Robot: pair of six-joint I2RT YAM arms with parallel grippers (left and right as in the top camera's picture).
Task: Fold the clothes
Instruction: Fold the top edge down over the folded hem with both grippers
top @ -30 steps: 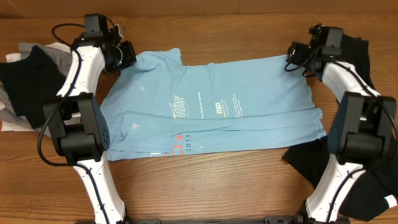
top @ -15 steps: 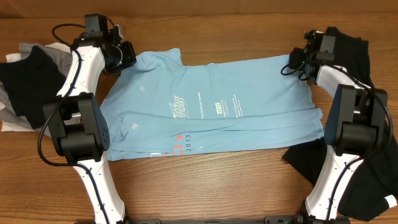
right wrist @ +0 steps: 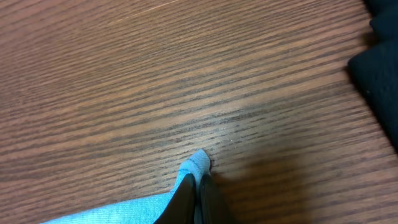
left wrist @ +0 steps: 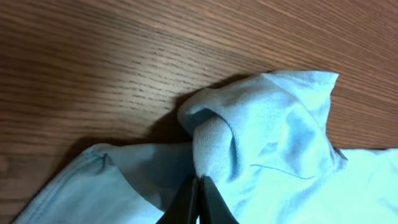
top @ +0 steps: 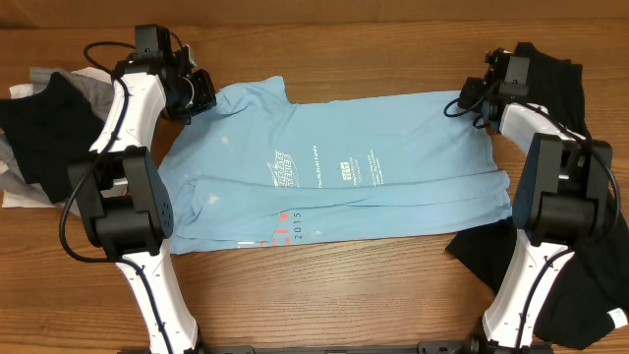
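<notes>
Overhead, the light-blue T-shirt (top: pixel 393 138) is clamped at its far edge by left gripper (top: pixel 200 92) and right gripper (top: pixel 460 102); an even lift-and-fold is judged due.

overhead view. we saw the light-blue t-shirt (top: pixel 334 172) spread flat on the wooden table (top: pixel 324 305), small white print up. the left gripper (top: pixel 203 93) met its far sleeve and the right gripper (top: pixel 460 102) its far hem corner. a black garment (top: pixel 491 258) lay beside the right arm.
</notes>
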